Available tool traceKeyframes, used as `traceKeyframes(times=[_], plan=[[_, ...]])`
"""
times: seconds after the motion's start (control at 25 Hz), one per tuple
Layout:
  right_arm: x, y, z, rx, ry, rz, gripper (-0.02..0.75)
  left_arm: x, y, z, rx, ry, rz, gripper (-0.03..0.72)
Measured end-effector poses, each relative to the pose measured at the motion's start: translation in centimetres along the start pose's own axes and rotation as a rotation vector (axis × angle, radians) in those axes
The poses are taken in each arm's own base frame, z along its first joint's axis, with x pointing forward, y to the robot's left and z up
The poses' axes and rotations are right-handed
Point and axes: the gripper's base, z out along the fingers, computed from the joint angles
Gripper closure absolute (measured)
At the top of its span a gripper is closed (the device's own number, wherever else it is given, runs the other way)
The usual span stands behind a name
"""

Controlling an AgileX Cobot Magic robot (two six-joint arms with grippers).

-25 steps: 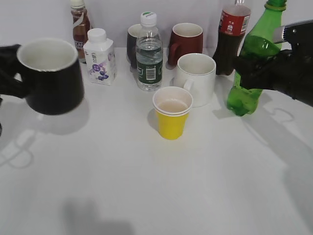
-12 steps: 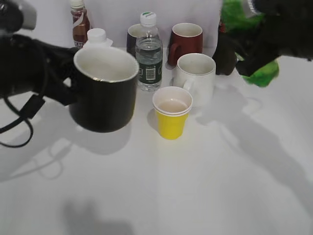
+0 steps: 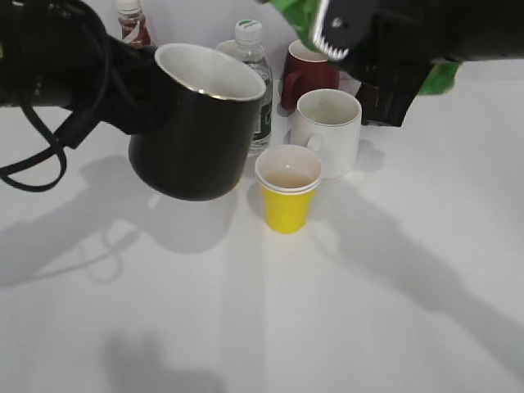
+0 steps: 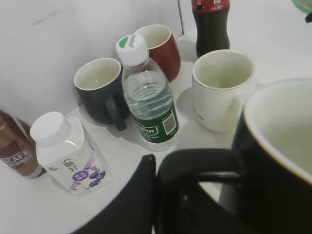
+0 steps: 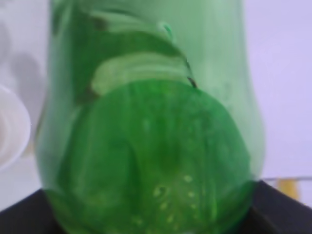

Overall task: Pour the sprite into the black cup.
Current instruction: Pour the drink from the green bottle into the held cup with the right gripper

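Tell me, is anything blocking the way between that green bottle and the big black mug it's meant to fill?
Nothing visible does. The sprite is lifted at top right in the right gripper, and the black cup is held up off the table by the left gripper. The water bottle stands behind and below.

Your exterior camera looks down at a slant across the table (image 3: 246, 327). Your left wrist view faces past its gripper to the same white mug (image 4: 222, 87). Your right wrist view sits tight against the sprite (image 5: 151, 131).
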Motion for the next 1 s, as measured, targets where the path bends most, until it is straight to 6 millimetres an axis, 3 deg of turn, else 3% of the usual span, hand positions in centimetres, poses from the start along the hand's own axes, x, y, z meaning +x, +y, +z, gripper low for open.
traceKeyframes(times=[0.32,1.0], plan=[[-0.7,-0.3,-0.3,0.033,0.047,-0.215,0.317,-1.8,-0.8,-0.5,0.027,0.027,0.017,0.644],[-1.0,-0.7,-0.1,0.094,0.032,-0.496,0.318,-1.8,-0.9,-0.5,0.027,0.037,0.016,0.644]])
